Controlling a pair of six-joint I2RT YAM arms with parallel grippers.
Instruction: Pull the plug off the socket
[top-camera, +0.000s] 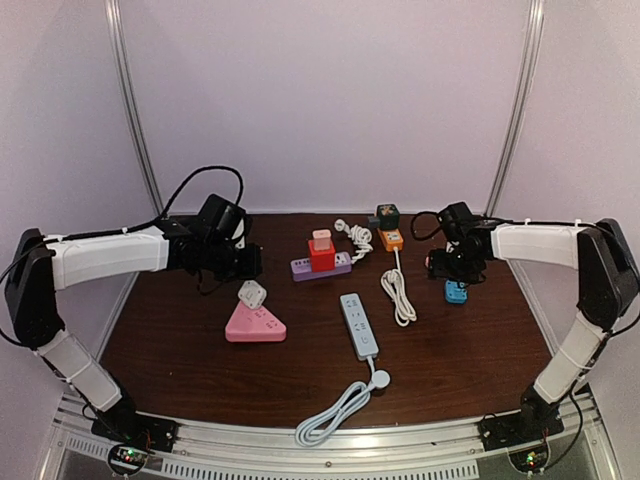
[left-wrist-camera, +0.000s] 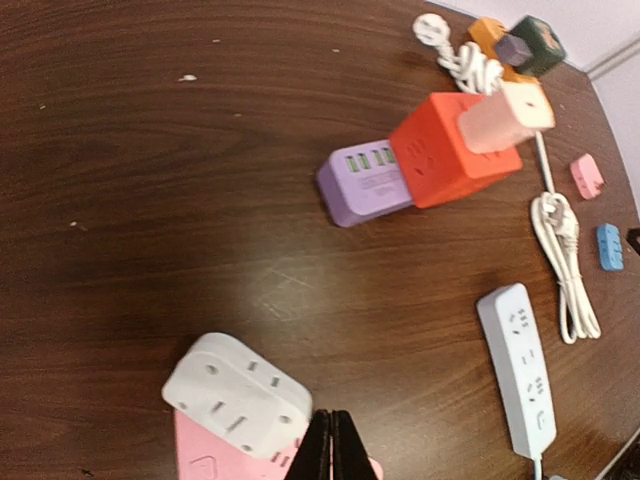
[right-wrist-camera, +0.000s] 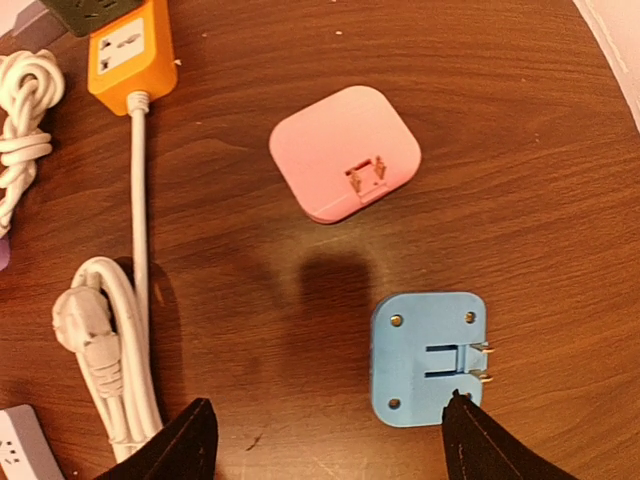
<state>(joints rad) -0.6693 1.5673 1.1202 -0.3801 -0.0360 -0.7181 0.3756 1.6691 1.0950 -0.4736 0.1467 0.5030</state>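
A white cube adapter (left-wrist-camera: 235, 395) is plugged on a pink triangular socket (left-wrist-camera: 205, 462); both show in the top view, the adapter (top-camera: 252, 294) on the socket (top-camera: 255, 326). My left gripper (left-wrist-camera: 332, 445) is shut and empty, hovering just right of the adapter; in the top view it (top-camera: 250, 262) is behind it. A purple power strip (left-wrist-camera: 362, 185) carries a red cube (left-wrist-camera: 450, 150) with a pale pink plug (left-wrist-camera: 505, 115) on top. My right gripper (right-wrist-camera: 329, 402) is open above the table; its right fingertip overlaps a loose blue plug (right-wrist-camera: 428, 358).
A loose pink plug (right-wrist-camera: 345, 152) lies behind the blue one. An orange socket (right-wrist-camera: 125, 50) with a dark green cube (top-camera: 387, 216) and a coiled white cable (right-wrist-camera: 105, 350) lie to the left. A white power strip (top-camera: 359, 325) lies mid-table, its cord coiled at the front edge.
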